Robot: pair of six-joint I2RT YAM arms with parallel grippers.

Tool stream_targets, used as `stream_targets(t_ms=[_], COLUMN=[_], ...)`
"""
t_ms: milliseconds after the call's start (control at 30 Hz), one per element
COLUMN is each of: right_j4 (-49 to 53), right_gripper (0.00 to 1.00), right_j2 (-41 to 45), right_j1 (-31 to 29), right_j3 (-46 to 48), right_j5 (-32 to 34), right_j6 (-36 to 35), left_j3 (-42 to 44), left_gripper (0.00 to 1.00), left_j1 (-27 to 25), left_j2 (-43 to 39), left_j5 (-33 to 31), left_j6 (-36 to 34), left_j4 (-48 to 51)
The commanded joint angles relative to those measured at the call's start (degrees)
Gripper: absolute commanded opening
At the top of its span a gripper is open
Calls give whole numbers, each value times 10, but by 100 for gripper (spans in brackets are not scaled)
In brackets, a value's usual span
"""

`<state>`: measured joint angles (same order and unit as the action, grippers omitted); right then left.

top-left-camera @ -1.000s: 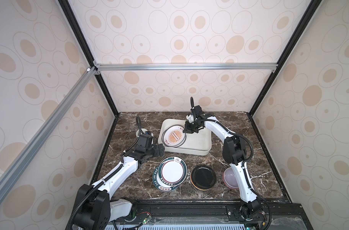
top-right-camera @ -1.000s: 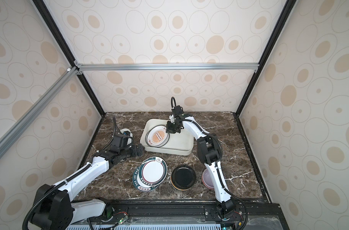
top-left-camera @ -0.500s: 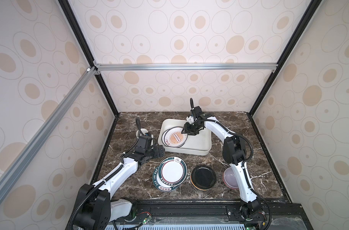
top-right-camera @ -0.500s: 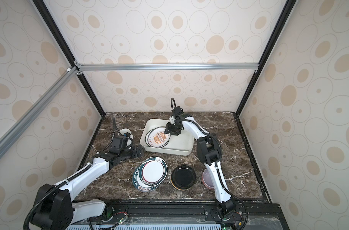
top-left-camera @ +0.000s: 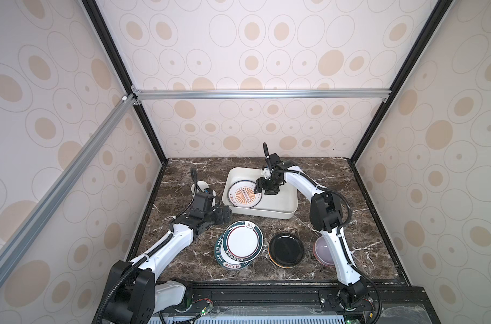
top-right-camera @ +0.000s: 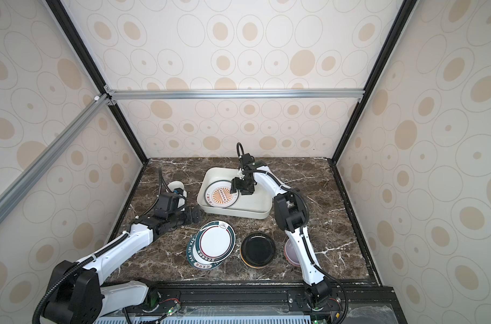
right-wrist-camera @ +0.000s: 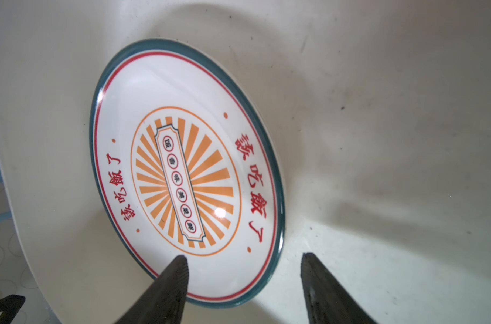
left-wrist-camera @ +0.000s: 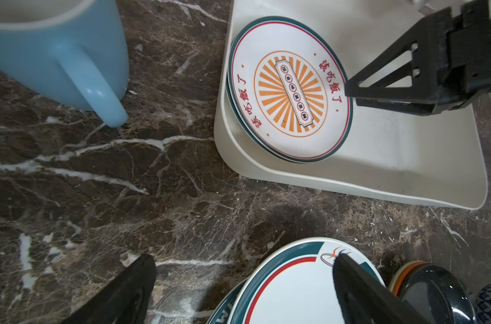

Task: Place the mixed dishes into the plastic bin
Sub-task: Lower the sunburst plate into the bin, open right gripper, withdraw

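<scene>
1. The right gripper (right-wrist-camera: 243, 259) is hanging over the plastic bin (top-left-camera: 266, 215), just below centre in both top views. Its jaws are standing apart and gripping nothing.
2. The sunburst plate (right-wrist-camera: 182, 179) is lying below it in the bin's left end, close to the left wall.
3. The left gripper (left-wrist-camera: 244, 259) is hovering left of centre over the marble tabletop (left-wrist-camera: 126, 196), jaws spread wide and empty.
4. The green-rimmed plate stack (top-left-camera: 242, 242) is sitting just below and right of that gripper, and the light-blue mug (top-left-camera: 200, 186) just above and left of it.
5. The black plate (top-left-camera: 286, 249) and the lilac bowl (top-left-camera: 321, 249) are lying at lower right, the bowl partly hidden behind the right arm.
6. Judging from this, the left arm is standing nearer the stack, and every remaining dish is lying down-frame or left of the bin.
</scene>
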<state>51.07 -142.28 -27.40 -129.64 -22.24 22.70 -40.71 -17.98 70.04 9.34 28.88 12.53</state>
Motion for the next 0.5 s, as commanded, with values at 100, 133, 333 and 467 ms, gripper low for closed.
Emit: stream_targets(t_ms=[100,133,333,467], right_j4=[36,28,-6,-34], right_gripper=[64,64,62,61], right_j2=[38,64,212,300], right_j1=[-13,-14,-37,-64], right_j3=[-4,21,173,288], right_j5=[28,35,54,67], right_j6=[-14,-16,-14,-3], left_j3=[18,26,82,112], left_gripper=[99,99,95,94], left_j1=[5,5,0,-44], left_j2=[-24,-28,-76,-114], left_j5=[2,4,44,32], left_j6=[0,2,37,67], left_j4=[1,2,-16,-18])
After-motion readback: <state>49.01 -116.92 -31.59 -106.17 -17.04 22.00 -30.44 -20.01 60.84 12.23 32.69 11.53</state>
